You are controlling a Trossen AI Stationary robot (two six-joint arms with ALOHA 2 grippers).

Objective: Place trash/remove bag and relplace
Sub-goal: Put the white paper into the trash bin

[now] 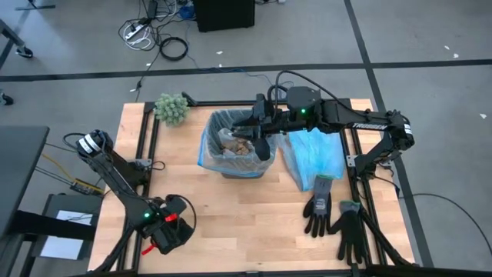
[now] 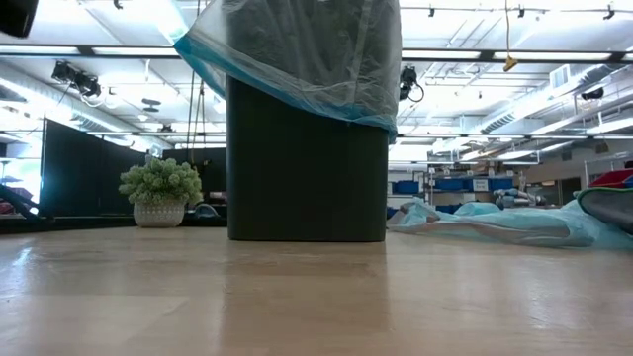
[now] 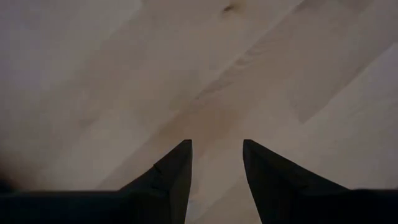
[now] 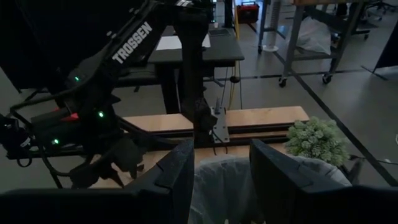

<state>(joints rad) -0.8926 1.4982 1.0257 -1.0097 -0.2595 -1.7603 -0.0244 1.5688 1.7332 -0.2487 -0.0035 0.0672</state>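
Probably light, limp and slippery: bag [image 1: 217, 123] lining the black bin [image 2: 307, 168] mid-counter, best pinched at its folded rim. Right end effector [image 1: 260, 131] above it, parted, empty. Left end effector [image 3: 216, 163] moving low, slightly open.

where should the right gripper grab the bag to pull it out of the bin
By the folded-over rim of the bag, coming from above. The film drapes loosely outside the bin, giving thin slack to pinch. The right gripper is open above the bin's mouth, with trash inside.
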